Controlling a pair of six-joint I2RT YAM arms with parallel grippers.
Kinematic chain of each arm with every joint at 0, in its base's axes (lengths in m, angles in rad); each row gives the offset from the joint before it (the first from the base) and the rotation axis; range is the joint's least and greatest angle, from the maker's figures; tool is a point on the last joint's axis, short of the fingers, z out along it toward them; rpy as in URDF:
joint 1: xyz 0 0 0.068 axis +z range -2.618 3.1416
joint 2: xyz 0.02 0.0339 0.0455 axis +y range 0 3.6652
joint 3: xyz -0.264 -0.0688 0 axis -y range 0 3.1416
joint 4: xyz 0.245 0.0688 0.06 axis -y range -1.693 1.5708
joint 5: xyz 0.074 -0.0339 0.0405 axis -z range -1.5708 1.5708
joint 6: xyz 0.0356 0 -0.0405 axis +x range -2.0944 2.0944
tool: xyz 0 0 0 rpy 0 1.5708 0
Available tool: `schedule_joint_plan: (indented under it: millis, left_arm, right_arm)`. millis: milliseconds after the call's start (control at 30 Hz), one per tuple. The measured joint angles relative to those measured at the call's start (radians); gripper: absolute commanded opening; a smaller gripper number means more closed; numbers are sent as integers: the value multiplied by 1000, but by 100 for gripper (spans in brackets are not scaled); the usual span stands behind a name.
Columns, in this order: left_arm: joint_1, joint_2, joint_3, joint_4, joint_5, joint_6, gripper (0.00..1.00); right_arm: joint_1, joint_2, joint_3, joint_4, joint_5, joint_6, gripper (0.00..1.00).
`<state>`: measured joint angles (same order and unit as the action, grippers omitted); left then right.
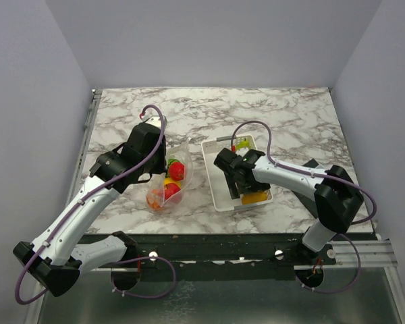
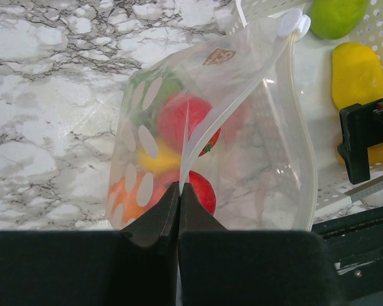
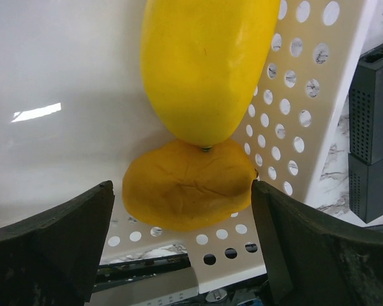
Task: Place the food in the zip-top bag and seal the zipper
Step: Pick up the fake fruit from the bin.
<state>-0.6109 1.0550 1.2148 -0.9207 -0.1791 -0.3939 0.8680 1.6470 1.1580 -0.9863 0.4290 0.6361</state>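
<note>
Marble tabletop (image 1: 290, 115). Left gripper (image 2: 179, 191) clamped shut on zip-top bag (image 2: 255, 127) rim; bag, beside white basket (image 3: 293, 127), holds red, yellow, orange, green fruits (image 2: 179, 118). Right gripper (image 3: 182, 191) spread wide inside basket, straddling orange fruit (image 3: 179, 178) touching yellow fruit (image 3: 204, 64).

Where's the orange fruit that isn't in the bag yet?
In the right wrist view, the orange fruit lies in the white basket, beside the long yellow fruit, between the open fingers of the right end effector.
</note>
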Motion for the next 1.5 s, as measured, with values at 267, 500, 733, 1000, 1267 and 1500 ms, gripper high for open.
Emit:
schedule_joint_plan:
  millis: [267, 500, 733, 1000, 1267, 1500]
  left_arm:
    - [0, 2, -1, 1, 0, 11, 0]
    - [0, 6, -1, 6, 5, 14, 0]
    - [0, 6, -1, 6, 7, 14, 0]
    - [0, 10, -1, 6, 8, 14, 0]
    - [0, 11, -1, 6, 10, 14, 0]
    - [0, 11, -1, 6, 11, 14, 0]
  right_arm:
    - [-10, 48, -24, 5, -2, 0, 97]
    - [-13, 80, -55, 26, -6, 1, 87]
    - [-13, 83, -62, 27, -7, 3, 59]
    - [-13, 55, -43, 11, -7, 3, 32]
    - [-13, -45, 31, -11, -17, 2, 26]
    - [-13, -148, 96, -3, -51, -2, 25]
